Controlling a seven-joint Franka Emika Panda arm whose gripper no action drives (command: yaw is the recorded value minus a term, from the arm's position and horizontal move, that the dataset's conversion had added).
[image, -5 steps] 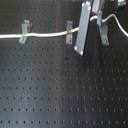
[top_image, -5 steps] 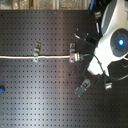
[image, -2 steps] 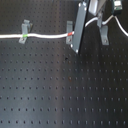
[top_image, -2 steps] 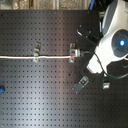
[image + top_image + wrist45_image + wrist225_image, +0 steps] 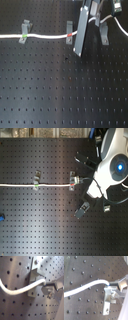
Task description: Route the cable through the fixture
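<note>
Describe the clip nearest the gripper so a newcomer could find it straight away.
On the black perforated board, three small grey clips stand in a row in the first exterior view. The white cable runs by the two toward the first exterior view's left, with a green and a red band there. The fixture is the one farthest toward the first exterior view's right, just past the gripper, with no coloured band beside it.

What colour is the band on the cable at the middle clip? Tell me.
Red: the band on the white cable shows best in the first exterior view.
</note>
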